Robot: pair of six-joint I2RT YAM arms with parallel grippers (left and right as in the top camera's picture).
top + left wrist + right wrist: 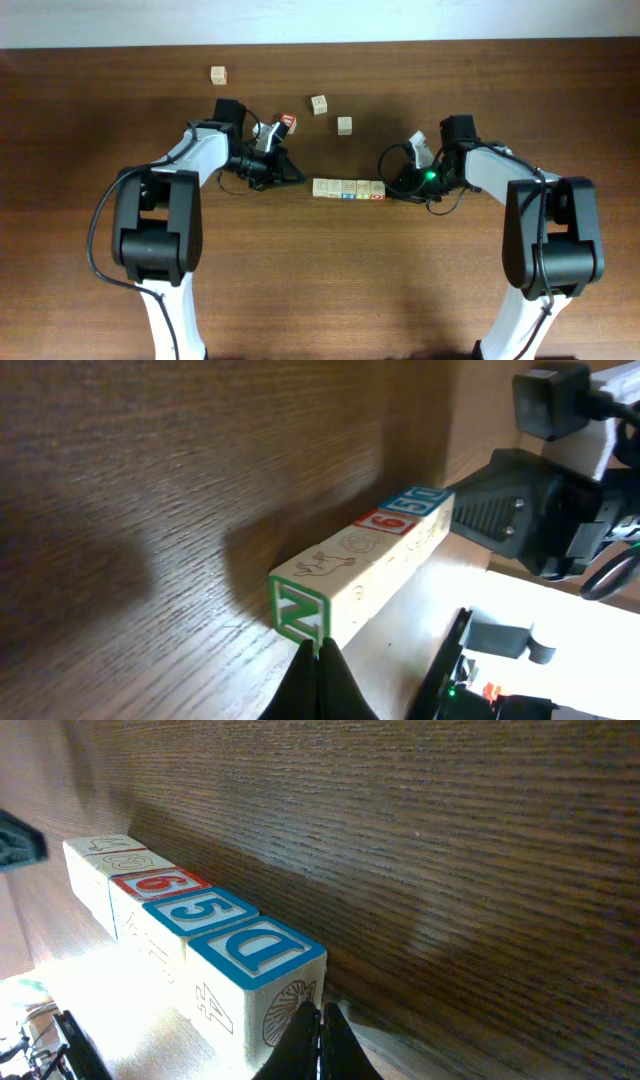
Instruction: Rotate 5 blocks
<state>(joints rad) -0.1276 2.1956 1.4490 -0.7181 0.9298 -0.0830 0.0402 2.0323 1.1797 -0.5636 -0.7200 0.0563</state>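
Note:
Several pale alphabet blocks lie end to end in a straight row (348, 188) at the table's middle. My left gripper (298, 180) is shut and empty, its tip at the row's left end. In the left wrist view the closed tips (318, 648) are just short of the end block's green N face (300, 612). My right gripper (392, 190) is also shut and empty, at the row's right end. In the right wrist view its tips (320, 1012) sit against the end face of the blue D block (255, 950); blue 5 and red 6 tops follow behind it.
Three loose pale blocks lie farther back (218, 75), (319, 104), (344, 125). A red-faced block (288, 122) sits close by the left wrist. The right arm's black body (530, 510) stands just beyond the row's far end.

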